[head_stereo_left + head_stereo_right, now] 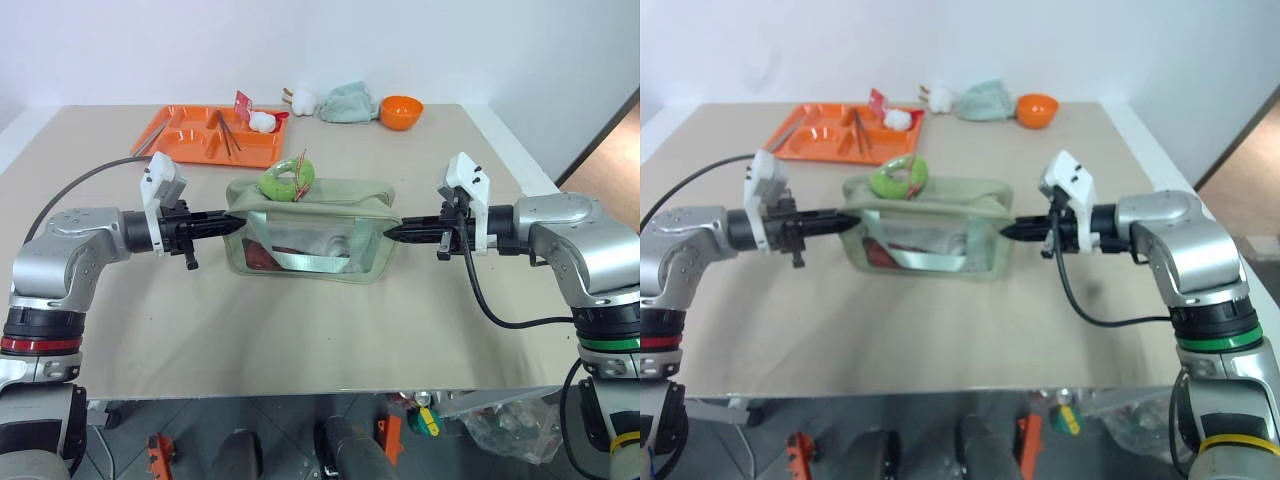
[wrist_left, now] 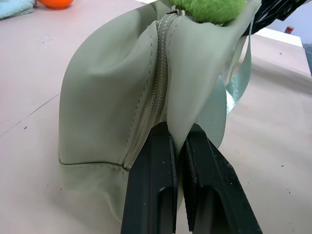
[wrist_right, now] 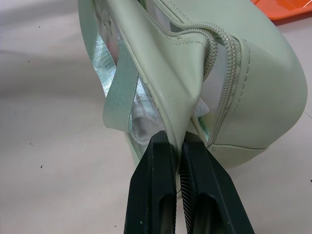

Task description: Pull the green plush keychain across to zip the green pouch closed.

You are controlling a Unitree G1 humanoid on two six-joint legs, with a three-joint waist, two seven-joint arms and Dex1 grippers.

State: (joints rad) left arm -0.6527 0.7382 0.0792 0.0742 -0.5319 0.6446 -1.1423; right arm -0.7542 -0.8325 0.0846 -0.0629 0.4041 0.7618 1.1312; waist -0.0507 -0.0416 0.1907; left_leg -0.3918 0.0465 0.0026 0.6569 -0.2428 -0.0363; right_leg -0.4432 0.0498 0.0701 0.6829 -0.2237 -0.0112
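Both grippers reach in from either side over the front half of a beige table (image 1: pixel 300 340). The left gripper (image 1: pixel 232 224) has its fingers (image 2: pixel 151 185) closed on a fold of fabric at the left end of the green pouch (image 1: pixel 310 235), and the right gripper (image 1: pixel 390 233) has its fingers (image 3: pixel 153 187) closed on the right end the same way. The pouch sits mid-table between them, with the green plush keychain (image 1: pixel 287 179) lying on its top toward the left end. Farther back lie an orange tray (image 1: pixel 180 135), a pale teal cloth (image 1: pixel 348 102), an orange bowl (image 1: pixel 401 111) and a small white plush (image 1: pixel 303 97). A plain white wall rises behind the table, and grey floor with some clutter shows below its front edge.
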